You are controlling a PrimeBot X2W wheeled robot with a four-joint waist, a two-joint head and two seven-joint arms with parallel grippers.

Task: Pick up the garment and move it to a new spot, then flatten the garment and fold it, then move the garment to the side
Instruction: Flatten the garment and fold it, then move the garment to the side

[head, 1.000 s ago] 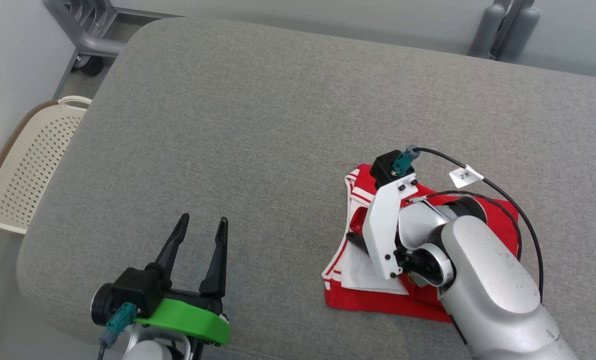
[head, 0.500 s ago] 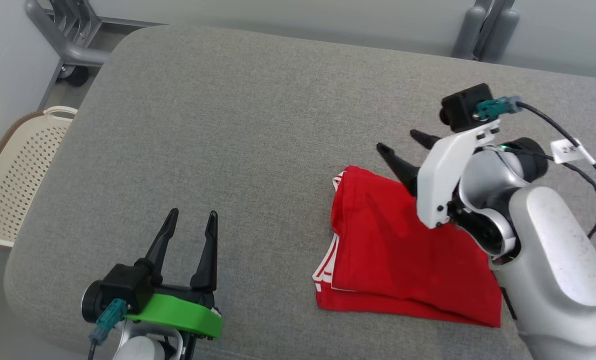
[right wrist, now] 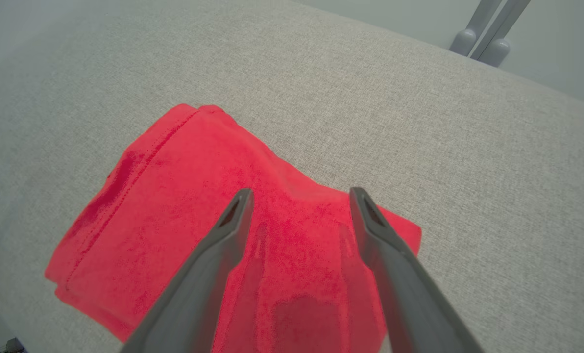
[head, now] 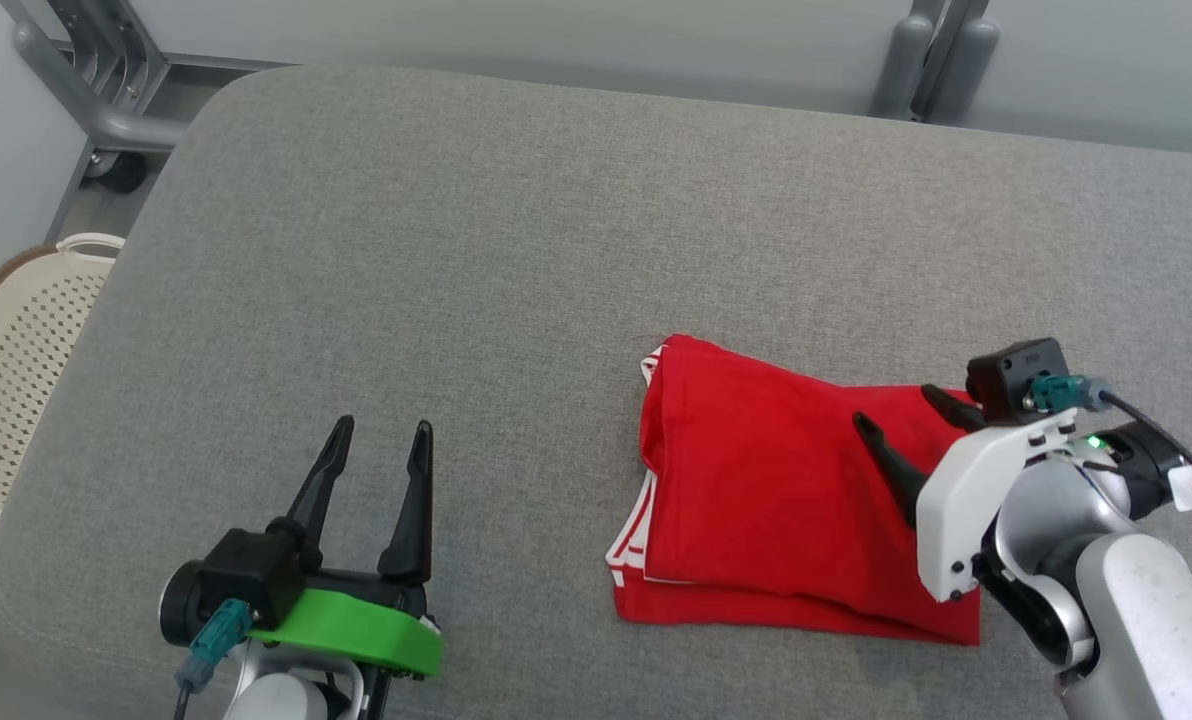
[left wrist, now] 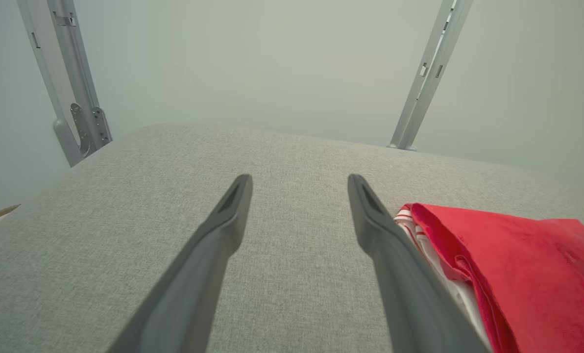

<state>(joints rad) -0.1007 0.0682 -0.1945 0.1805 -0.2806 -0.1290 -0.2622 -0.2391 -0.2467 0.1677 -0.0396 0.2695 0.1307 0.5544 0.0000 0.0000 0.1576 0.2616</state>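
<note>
Fingers of left gripper [head: 381, 427] and right gripper [head: 896, 406] stand apart, empty; folded garment [head: 776, 480], probably soft and light: pinch all layers at right edge.

Head cam: high at the table's [head: 456, 250] near edge, looking fwd & down. It takes in most of the top, w/ left gripper [head: 381, 428] low-left & right gripper [head: 896, 406] low-right. L wrist cam: low, close over the near-left corner, looks along its fingers [left wrist: 233, 215] twd far edge & wall. R wrist cam: higher, tilted down over the near-right part, facing the far edge. All 3 share the garment [head: 776, 480] & a frame post [head: 931, 60]; L wrist gets only part of the garment.
</note>
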